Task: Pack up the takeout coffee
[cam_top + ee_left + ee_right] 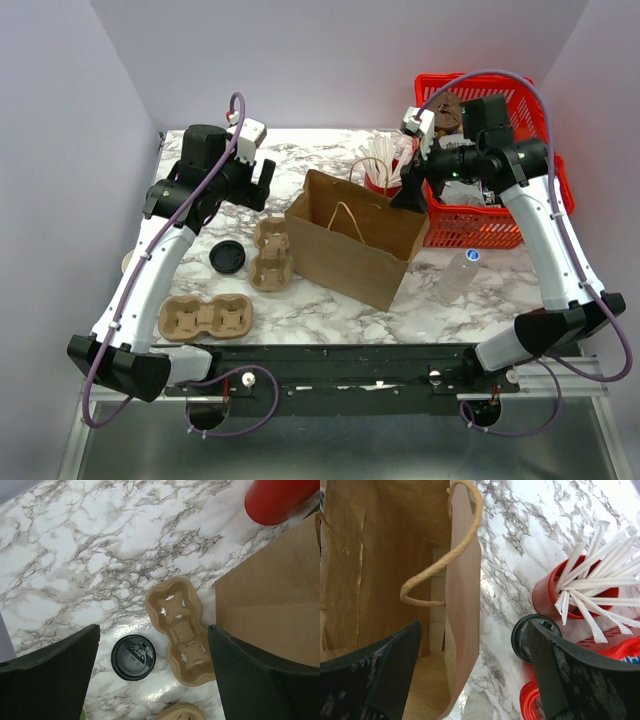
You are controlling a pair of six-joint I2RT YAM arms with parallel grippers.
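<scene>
A round black lid (521, 638) stands on the marble next to the red cup of white sticks (547, 596). It is partly behind my right finger, and any cup under it is hidden. A second black lid (133, 657) lies on the marble by the left arm and also shows in the top view (228, 257). No olive-green cup wall shows clearly. The brown paper bag (355, 240) stands open in the middle. My right gripper (474, 625) is open and straddles the bag's right wall (465, 580). My left gripper (153, 630) is open and empty above a cardboard cup carrier (179, 630).
A second cup carrier (205, 318) lies at the front left. A red basket (500, 225) of items stands at the back right. A clear water bottle (458, 275) stands right of the bag. A pale round rim (128, 262) shows behind the left arm.
</scene>
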